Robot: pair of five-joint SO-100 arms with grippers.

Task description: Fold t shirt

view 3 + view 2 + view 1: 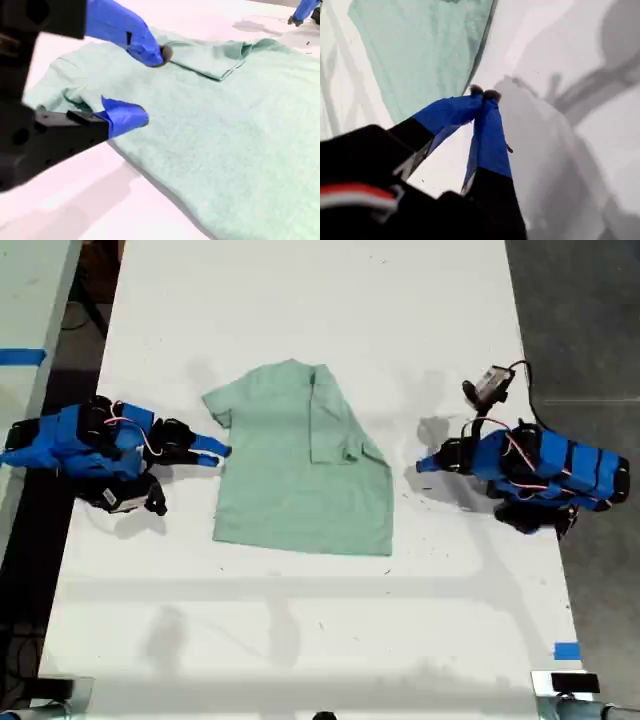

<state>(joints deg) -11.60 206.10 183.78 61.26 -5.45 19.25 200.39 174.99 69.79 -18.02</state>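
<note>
The pale mint-green t shirt [300,480] lies flat in the middle of the white table [300,640], with the sleeve on the exterior view's right folded in over the body. My second gripper [218,452] sits at the shirt's edge on the exterior view's left, just below the spread sleeve. It is open [152,85] over the fabric [225,125], holding nothing. My first gripper [425,465] rests on bare table at the exterior view's right, a little apart from the shirt. Its fingers are shut [485,93] and empty, with the shirt's edge [420,45] ahead of them.
A second table with blue tape [20,357] stands at the exterior view's left, across a dark gap. Dark floor runs along the exterior view's right. A blue tape mark [566,650] sits near the table's front right corner in that view.
</note>
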